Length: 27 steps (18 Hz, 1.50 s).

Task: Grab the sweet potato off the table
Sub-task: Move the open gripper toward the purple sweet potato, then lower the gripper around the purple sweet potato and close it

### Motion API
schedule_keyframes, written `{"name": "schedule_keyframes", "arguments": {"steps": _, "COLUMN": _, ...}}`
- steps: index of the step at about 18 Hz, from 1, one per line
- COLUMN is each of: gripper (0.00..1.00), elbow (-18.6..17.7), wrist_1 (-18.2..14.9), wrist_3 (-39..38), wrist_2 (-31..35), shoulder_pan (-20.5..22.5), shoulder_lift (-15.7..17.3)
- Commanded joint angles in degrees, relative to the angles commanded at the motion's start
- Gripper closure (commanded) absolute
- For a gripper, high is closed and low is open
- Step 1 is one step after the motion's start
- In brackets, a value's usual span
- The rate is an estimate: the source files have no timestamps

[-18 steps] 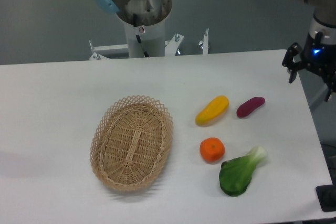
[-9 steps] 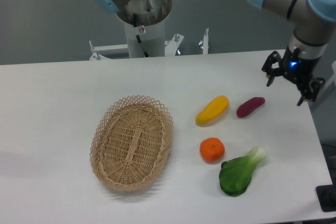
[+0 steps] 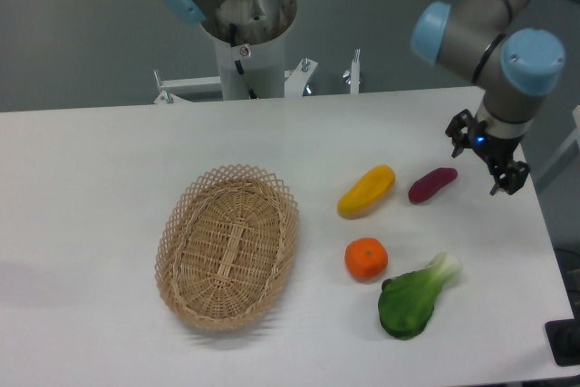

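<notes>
The tool [image 3: 483, 157] hangs with its two fingers spread apart and nothing between them, above the right part of the worktop [image 3: 109, 169]. It sits just to the right of the sweet potato [image 3: 432, 184] and somewhat above it in the picture, apart from it and not touching; how high it stands over the surface cannot be judged from this single view.

The sweet potato lies flat on the worktop, tilted so that its right end points up toward the tool. Just to its left lies the yellow vegetable [image 3: 366, 190], tilted the same way, near but with a gap between the two. Below and to the left of the sweet potato sits the orange fruit [image 3: 366, 258], and below it the green leafy vegetable [image 3: 417, 296]. Well to its left stands the wicker basket [image 3: 227, 246].

The approach looks unfinished: the tool has yet to be centred over the sweet potato. The likely trouble is a descent made off to one side, where a finger would land on the tapered end and push or roll the smooth skin away. Fingers set along its length rather than across it could also slip off the narrow tip.
</notes>
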Motion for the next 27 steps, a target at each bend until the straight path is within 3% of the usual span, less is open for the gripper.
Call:
{"name": "schedule_keyframes", "arguments": {"steps": 10, "gripper": 0.00, "elbow": -5.2, "wrist_1": 4.3, "wrist_3": -1.1, "wrist_2": 0.0, "shoulder_pan": -0.1, "shoulder_lift": -0.2}}
{"name": "schedule_keyframes", "arguments": {"steps": 17, "gripper": 0.00, "elbow": -6.2, "wrist_1": 4.5, "wrist_3": -4.0, "wrist_2": -0.1, "shoulder_pan": -0.5, "shoulder_lift": -0.5}}
{"name": "schedule_keyframes", "arguments": {"steps": 20, "gripper": 0.00, "elbow": -6.6, "wrist_1": 6.4, "wrist_3": -4.4, "wrist_2": -0.1, "shoulder_pan": -0.6, "shoulder_lift": -0.7}}
{"name": "schedule_keyframes", "arguments": {"steps": 22, "gripper": 0.33, "elbow": -6.7, "wrist_1": 7.4, "wrist_3": -4.3, "wrist_2": -0.1, "shoulder_pan": -0.6, "shoulder_lift": -0.8}}
{"name": "schedule_keyframes", "arguments": {"steps": 23, "gripper": 0.44, "elbow": -6.5, "wrist_1": 7.4, "wrist_3": -4.3, "wrist_2": -0.1, "shoulder_pan": -0.6, "shoulder_lift": -0.7}}
{"name": "schedule_keyframes", "arguments": {"steps": 27, "gripper": 0.57, "elbow": -6.6, "wrist_1": 7.5, "wrist_3": -4.0, "wrist_2": -0.1, "shoulder_pan": -0.6, "shoulder_lift": -0.7}}
